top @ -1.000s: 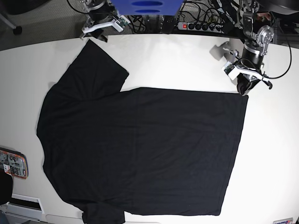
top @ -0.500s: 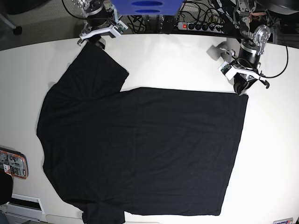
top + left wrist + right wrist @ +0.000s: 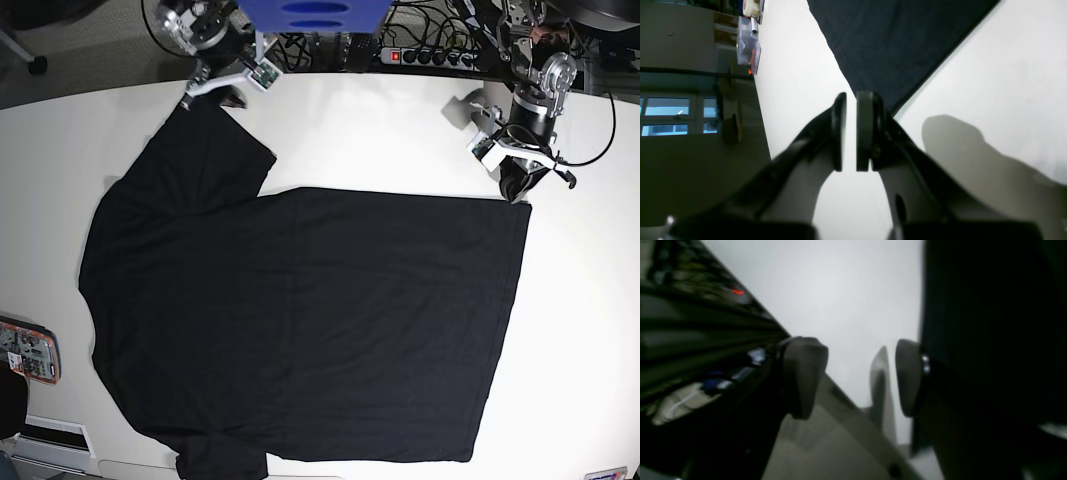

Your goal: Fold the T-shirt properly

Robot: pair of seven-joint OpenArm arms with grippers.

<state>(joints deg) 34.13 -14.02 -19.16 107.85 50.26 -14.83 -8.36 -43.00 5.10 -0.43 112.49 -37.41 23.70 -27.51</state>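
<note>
My left pincer (image 3: 520,190) pointing down at the far right, jaws nearly together with only a thin gap, gripping nothing, my right pincer (image 3: 853,380) at the far left, jaws spread apart, empty

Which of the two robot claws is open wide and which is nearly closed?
The right gripper, at the sleeve of the T-shirt, has its jaws spread wide apart. The left gripper, beside the shirt's hem corner, has its jaws nearly together, with nothing between them.
</note>
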